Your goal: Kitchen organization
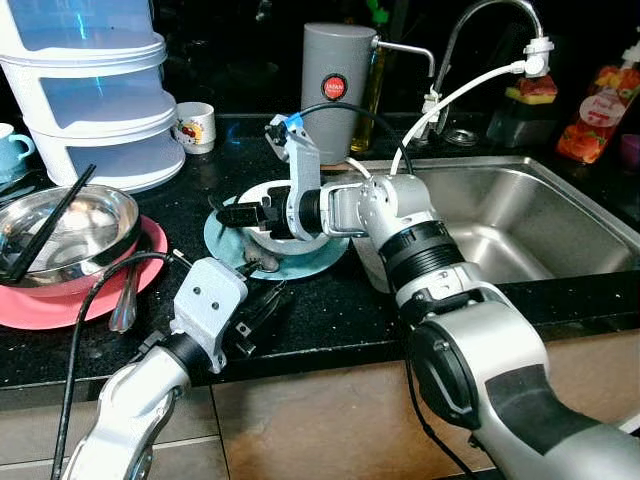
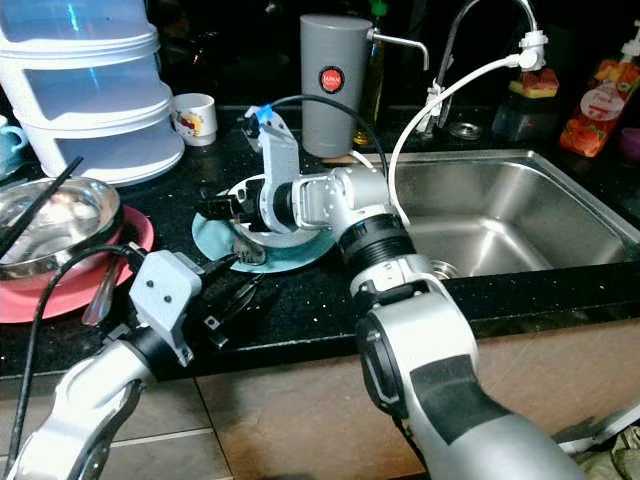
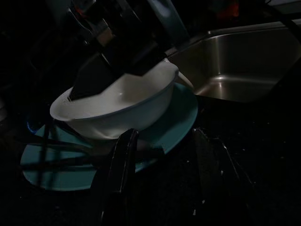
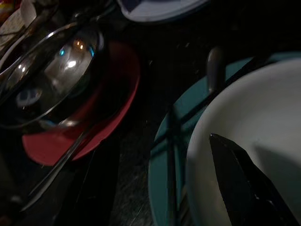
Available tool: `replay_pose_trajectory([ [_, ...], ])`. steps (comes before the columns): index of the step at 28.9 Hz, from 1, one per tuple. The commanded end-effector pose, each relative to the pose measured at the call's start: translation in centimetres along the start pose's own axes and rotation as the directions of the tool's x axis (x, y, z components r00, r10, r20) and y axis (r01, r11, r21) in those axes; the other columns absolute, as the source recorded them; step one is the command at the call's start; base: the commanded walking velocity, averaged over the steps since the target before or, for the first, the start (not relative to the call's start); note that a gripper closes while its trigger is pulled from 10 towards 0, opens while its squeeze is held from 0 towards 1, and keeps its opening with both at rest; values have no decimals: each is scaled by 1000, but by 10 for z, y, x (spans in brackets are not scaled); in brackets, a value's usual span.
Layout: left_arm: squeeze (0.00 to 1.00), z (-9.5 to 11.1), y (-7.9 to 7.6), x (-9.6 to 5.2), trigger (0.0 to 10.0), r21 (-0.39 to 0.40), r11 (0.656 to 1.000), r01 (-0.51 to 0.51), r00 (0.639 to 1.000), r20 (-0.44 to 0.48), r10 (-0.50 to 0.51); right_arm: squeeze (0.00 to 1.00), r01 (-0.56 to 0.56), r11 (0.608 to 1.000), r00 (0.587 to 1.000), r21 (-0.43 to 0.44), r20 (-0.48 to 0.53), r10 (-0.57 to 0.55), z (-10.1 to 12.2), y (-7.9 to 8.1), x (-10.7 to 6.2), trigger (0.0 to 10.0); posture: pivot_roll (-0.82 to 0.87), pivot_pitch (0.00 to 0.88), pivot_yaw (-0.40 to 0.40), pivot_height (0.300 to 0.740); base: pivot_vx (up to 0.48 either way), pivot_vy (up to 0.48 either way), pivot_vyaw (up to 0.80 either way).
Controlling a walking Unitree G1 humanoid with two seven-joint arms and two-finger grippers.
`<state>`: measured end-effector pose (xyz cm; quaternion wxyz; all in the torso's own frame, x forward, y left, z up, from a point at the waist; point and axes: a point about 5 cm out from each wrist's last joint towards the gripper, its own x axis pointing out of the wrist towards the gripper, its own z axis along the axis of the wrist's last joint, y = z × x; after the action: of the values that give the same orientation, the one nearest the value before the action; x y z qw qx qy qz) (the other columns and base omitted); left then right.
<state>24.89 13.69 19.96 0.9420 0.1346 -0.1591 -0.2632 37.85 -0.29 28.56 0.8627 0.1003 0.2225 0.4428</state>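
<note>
Right tool (image 1: 235,213) open astride white bowl (image 3: 113,110) rim on teal plate (image 1: 325,260); left tool (image 1: 262,312) open over surface at plate's 7 o'clock.

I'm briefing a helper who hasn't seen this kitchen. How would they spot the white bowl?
Find the steel sink; on the black counter just left of it lies a teal plate. The white bowl sits on that plate, with the right gripper reaching into it, unlike the metal bowl on the red plate.

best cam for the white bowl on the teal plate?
Left wrist view: the white bowl shows whole on the teal plate, with the right gripper reaching into it. Right wrist view shows part of its inside. In both eye views the right arm covers most of it.
</note>
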Motion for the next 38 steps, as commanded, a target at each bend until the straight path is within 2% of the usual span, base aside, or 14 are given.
replay_pose_trajectory([
  [1,0,-4,0,-3,10000,0,1000,9,1000,-29,-9,0,10,1000,999,-6,52,-10,4,-1,-3,10000,53,21,-60,740,0,0,0],
  [7,0,-5,0,-3,10000,-1,1000,9,999,-31,-9,0,22,999,981,-48,193,-12,22,-2,-15,10000,49,22,-58,740,0,0,0],
  [9,0,-5,-1,-2,10000,-1,1000,10,1000,-30,-10,0,51,993,956,-110,292,-16,30,-4,-22,10000,49,22,-59,740,0,0,0],
  [12,0,-5,-1,-2,10000,-1,1000,10,1000,-30,-10,0,76,984,945,-162,326,-20,34,-4,-26,10000,50,21,-59,740,0,0,0],
  [15,0,-5,-1,-1,10000,1,1000,13,999,-31,-13,0,117,947,934,-298,358,-2,36,-4,-33,10000,49,19,-58,740,0,0,0],
  [19,0,-5,-2,-1,10000,3,1000,14,999,-31,-14,0,124,930,931,-346,365,12,35,-3,-35,10000,49,19,-58,740,0,0,0],
  [21,0,-5,-2,-1,10000,10,1000,16,999,-30,-15,0,155,870,925,-468,378,39,29,-2,-39,10000,49,16,-58,740,0,0,0],
  [26,0,-4,-2,-2,10000,27,999,24,999,-33,-23,0,158,809,935,-567,349,62,15,-4,-43,10000,51,11,-60,740,0,0,0],
  [27,0,-5,-3,-3,10000,30,999,26,999,-37,-25,663,176,801,948,-572,317,18,11,-10,-42,10000,51,11,-60,740,0,0,0],
  [28,0,-5,-3,-3,10000,30,999,26,999,-37,-25,663,176,801,948,-572,317,18,11,-10,-42,10000,51,11,-60,740,0,0,0],
  [29,0,-5,-3,-3,10000,31,999,27,999,-39,-26,1000,207,796,957,-569,287,-44,7,-19,-41,10000,49,9,-60,740,0,0,0],
  [36,0,-2,-3,0,10000,35,999,25,1000,-19,-24,1000,369,812,921,-453,296,-254,2,-45,-37,10000,48,1,-59,740,0,0,0],
  [37,0,-2,-3,0,10000,35,999,26,1000,-18,-25,0,383,826,916,-414,287,-281,0,-48,-36,10000,49,1,-60,740,0,0,0],
  [38,0,-2,-4,0,10000,34,999,28,999,-18,-27,0,373,855,921,-360,259,-292,-3,-52,-35,10000,49,2,-59,740,0,0,0],
])
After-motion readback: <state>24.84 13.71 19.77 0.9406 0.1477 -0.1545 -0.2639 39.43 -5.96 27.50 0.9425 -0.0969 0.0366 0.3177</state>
